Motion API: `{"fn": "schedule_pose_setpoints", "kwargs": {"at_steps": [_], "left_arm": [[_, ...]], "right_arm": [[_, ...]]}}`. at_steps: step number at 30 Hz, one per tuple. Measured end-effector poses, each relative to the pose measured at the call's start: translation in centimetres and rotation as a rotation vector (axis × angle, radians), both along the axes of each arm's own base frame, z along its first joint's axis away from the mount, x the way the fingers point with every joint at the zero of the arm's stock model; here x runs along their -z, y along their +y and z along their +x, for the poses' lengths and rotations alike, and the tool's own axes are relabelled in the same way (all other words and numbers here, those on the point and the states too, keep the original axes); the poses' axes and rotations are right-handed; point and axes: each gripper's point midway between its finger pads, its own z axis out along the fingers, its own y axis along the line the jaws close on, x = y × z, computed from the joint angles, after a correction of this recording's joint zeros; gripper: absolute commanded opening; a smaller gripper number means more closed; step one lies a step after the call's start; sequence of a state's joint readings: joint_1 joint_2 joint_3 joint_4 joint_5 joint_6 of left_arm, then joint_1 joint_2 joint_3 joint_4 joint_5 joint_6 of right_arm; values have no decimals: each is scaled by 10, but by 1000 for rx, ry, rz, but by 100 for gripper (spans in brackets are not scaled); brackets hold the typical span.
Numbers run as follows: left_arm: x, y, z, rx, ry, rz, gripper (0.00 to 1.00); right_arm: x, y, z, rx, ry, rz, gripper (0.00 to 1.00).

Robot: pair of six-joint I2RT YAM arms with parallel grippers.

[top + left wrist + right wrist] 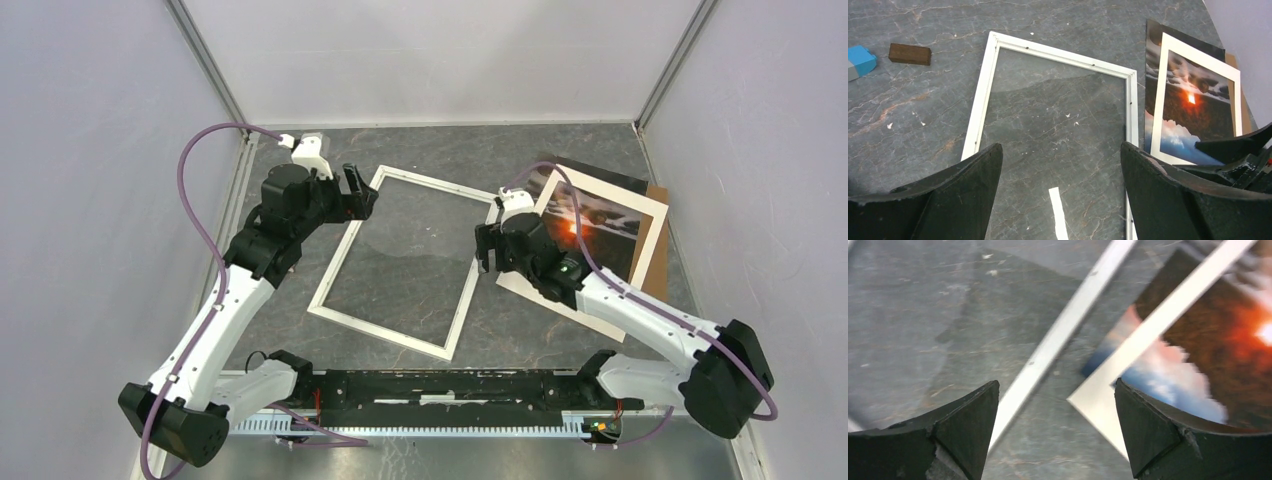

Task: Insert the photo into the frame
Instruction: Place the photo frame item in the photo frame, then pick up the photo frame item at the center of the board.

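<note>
Frame (380, 333) lies flat on the table (450, 150), roughly at the centre, turned so that its long sides run at a slant. We see the grey marbled table through its opening, with a faint reflection across it. No print lies inside.

Photo (612, 222) lies face up to the right of the frame, outside it. Its white border and orange glow show clearly. In the top view the right arm hides its near-left part. It rests on a dark sheet (1151, 60) that sticks out past its far edge, and a brown board (655, 255) shows beyond its right side. In the right wrist view the photo's near corner sits just beside the frame's right rail, with a strip of bare table between them.

Right hand (1055, 385) — released, fingers spread wide, nothing between them. It hangs over the gap between the frame rail and the photo corner. The fingertips do not touch the table.

Left hand (1060, 147) — also released and empty, fingers wide apart. It sits at the frame's far-left corner and points across the frame toward the photo.

The left wrist view also shows a brown block (909, 54) and a blue object (859, 60) on the table, off to one side of the frame and apart from it.
</note>
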State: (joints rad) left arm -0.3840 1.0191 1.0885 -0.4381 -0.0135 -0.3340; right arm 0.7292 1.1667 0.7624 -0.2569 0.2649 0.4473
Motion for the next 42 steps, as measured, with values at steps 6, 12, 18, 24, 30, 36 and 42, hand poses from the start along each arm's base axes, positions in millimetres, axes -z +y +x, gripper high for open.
{"fn": "schedule_pose_setpoints", "kwargs": {"at_steps": [6, 12, 18, 24, 30, 36, 42], "left_arm": [[8, -23, -1, 115, 20, -42, 92], [61, -98, 3, 385, 215, -152, 93], [136, -186, -47, 555, 459, -86, 93], [154, -269, -71, 620, 474, -16, 91], [175, -308, -49, 541, 471, 70, 91], [196, -319, -42, 457, 491, 146, 93], [217, -317, -41, 376, 540, 178, 93]], "right_arm": [[-3, -73, 27, 133, -38, -201, 93], [37, -194, 29, 440, 84, -204, 93], [79, -254, -3, 629, 219, -143, 93], [88, -273, -15, 730, 226, -87, 92], [93, -289, -32, 839, 202, -55, 95], [103, -300, -46, 916, 203, -23, 94], [109, -299, -45, 918, 196, 29, 93]]}}
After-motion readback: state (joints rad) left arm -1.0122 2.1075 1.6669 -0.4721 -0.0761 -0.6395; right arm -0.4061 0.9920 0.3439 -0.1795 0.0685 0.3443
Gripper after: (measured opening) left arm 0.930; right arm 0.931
